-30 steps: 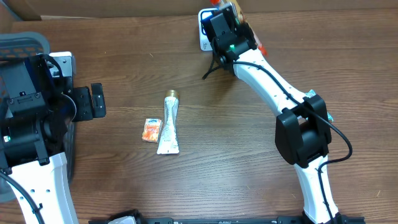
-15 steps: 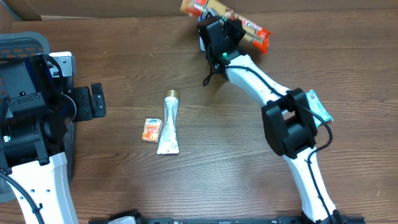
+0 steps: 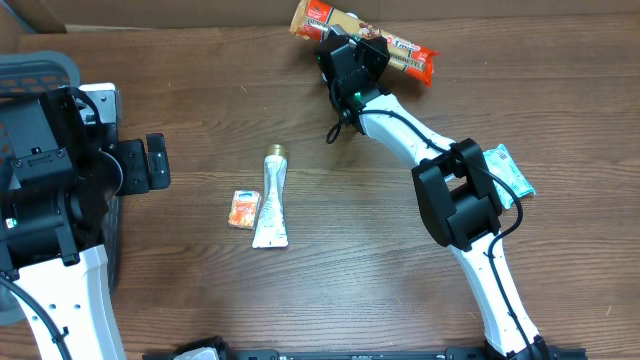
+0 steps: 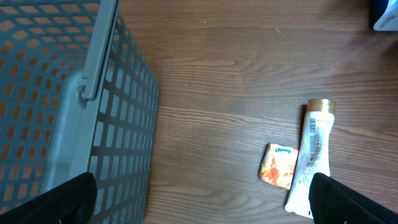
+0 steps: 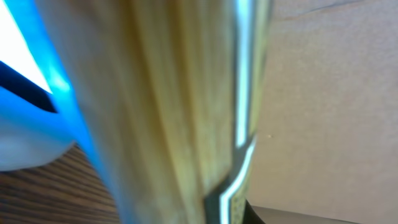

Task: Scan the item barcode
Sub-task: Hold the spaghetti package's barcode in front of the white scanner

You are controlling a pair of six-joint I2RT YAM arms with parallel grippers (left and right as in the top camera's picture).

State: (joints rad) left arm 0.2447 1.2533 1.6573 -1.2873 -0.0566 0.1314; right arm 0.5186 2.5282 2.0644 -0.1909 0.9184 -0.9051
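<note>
1. My right gripper [image 3: 352, 52] is clenched around the middle of the long orange snack packet [image 3: 410, 58]. I hold it at the far edge of the table [image 3: 200, 80], right of centre, with one end sticking out to the left of my fingers and the other to the right.
2. My left gripper [image 3: 157, 162] is released, its jaws wide apart and empty. It hangs at the left side beside the grey basket [image 4: 56, 93].
3. I judge the packet light: it is a thin glossy film wrapper, soft and crinkly rather than stiff. A hard squeeze would likely crush whatever is inside, so a moderate pinch suits it.
4. The film looks slippery, and the packet is long, so a grip near one end would probably let the other end droop or swing. The middle, where I have it, seems the best place to hold.
5. My right wrist view is a blur of tan wrapper [image 5: 168, 112] very close to the lens. A blue glow [image 5: 25, 93] at its left may be the scanner's light. I cannot see a barcode there or from overhead.
6. Film wrinkles easily, so the printed face probably needs to stay flat and uncovered by my fingers to read.
7. A white tube [image 3: 272, 210] and a small orange sachet [image 3: 243, 208] lie side by side mid-table, well apart from the packet.
</note>
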